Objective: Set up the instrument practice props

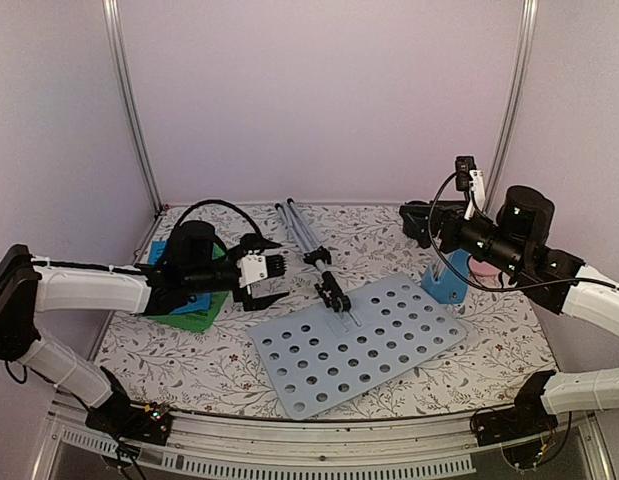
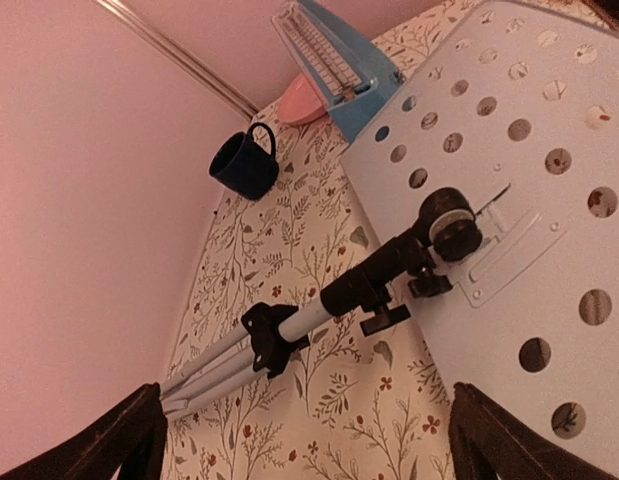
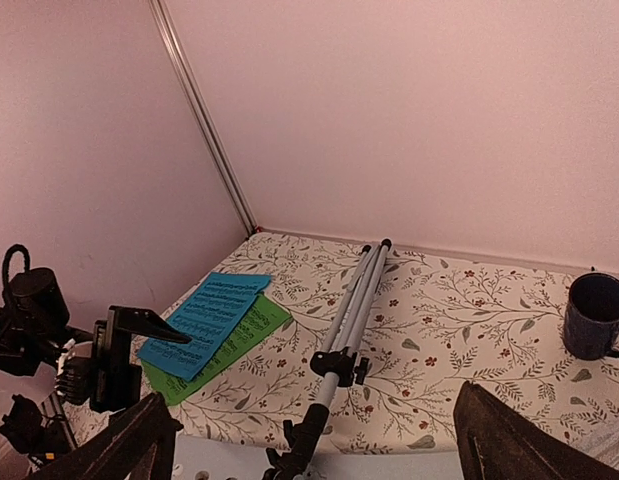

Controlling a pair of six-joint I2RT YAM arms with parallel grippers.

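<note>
Start with the music stand: its perforated desk point(image 1: 359, 340) lies flat on the table point(image 1: 189, 360), holes up, with the folded tripod point(image 1: 301, 230) running back toward the far wall. Nothing is in hand. Your left gripper point(image 1: 272, 271) hovers spread wide just left of the pole's clamp, and your right gripper point(image 1: 417, 222) hangs equally wide above the far right of the table. The likeliest trouble is the desk's weight. Lift by the pole and the plate may swing and knock the metronome point(image 1: 446, 280), which stands just beside its far right corner. Raise it before the legs are spread and it will probably topple. The blue sheet point(image 3: 204, 320) lies overlapping the green sheet point(image 3: 251, 332) at the left, so a pinch on thin paper may slip or drag both together. From above, your left arm covers most of those sheets. The mug point(image 3: 594, 315) shows only in the wrist views, and the pink plate point(image 2: 304, 100) is just a sliver behind the metronome. Whether the tripod's knobs are tightened, you cannot tell.
</note>
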